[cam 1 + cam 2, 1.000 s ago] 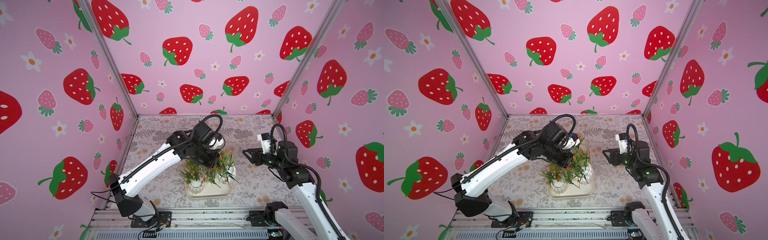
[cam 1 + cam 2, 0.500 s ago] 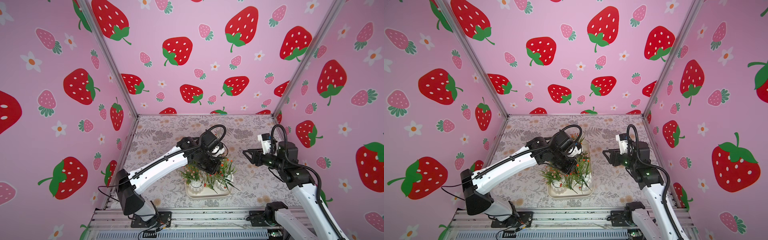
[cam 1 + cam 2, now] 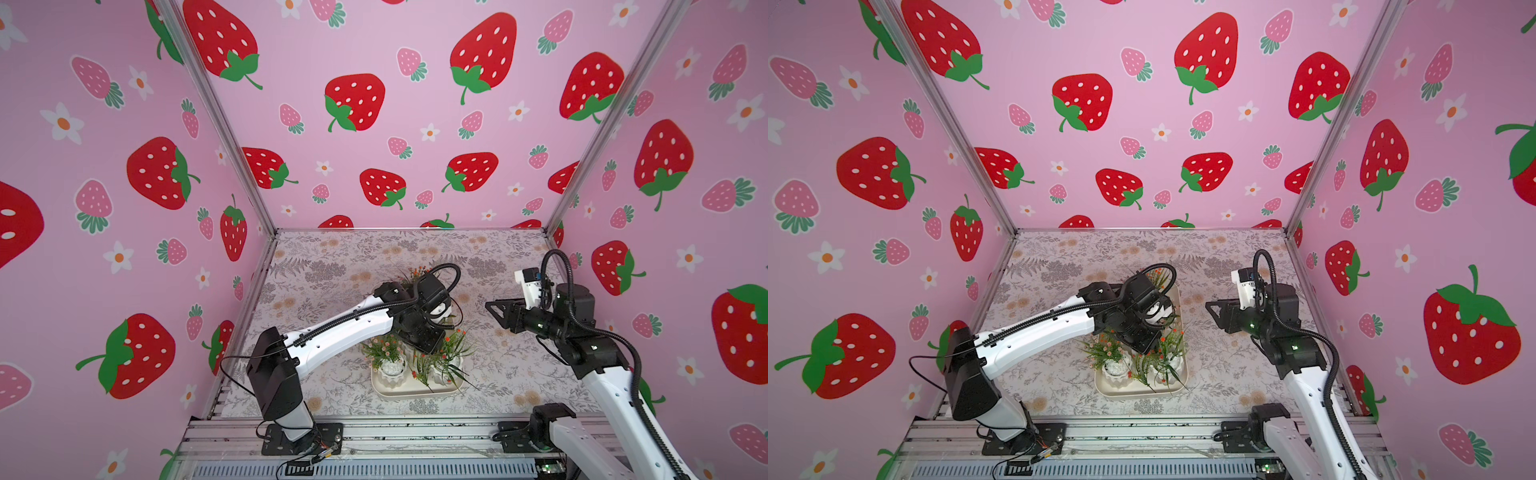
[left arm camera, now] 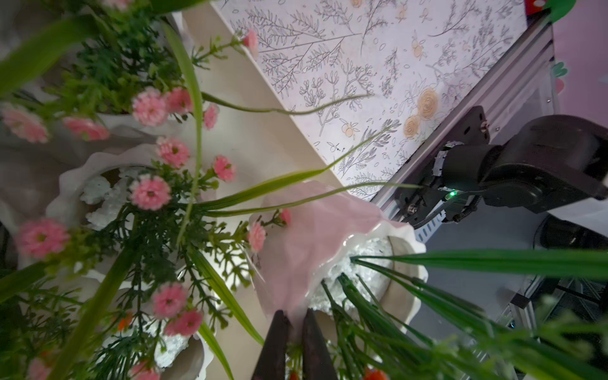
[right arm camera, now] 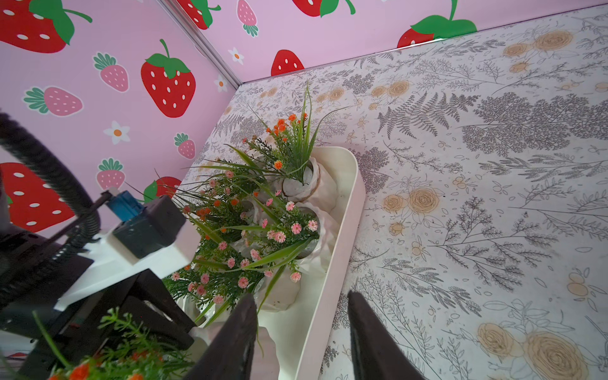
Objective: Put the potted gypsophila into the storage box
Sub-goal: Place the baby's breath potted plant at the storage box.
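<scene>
Pinches one orange-flowered gypsophila pot (image 4: 368,256) by its rim in the pressed-together left hand (image 4: 295,312), with the pot tilted toward the front, at the near right corner of the storage box (image 3: 415,395). Likely needs only lowering and release. Holds the right hand (image 5: 301,294) spread, empty, beside the box.
</scene>
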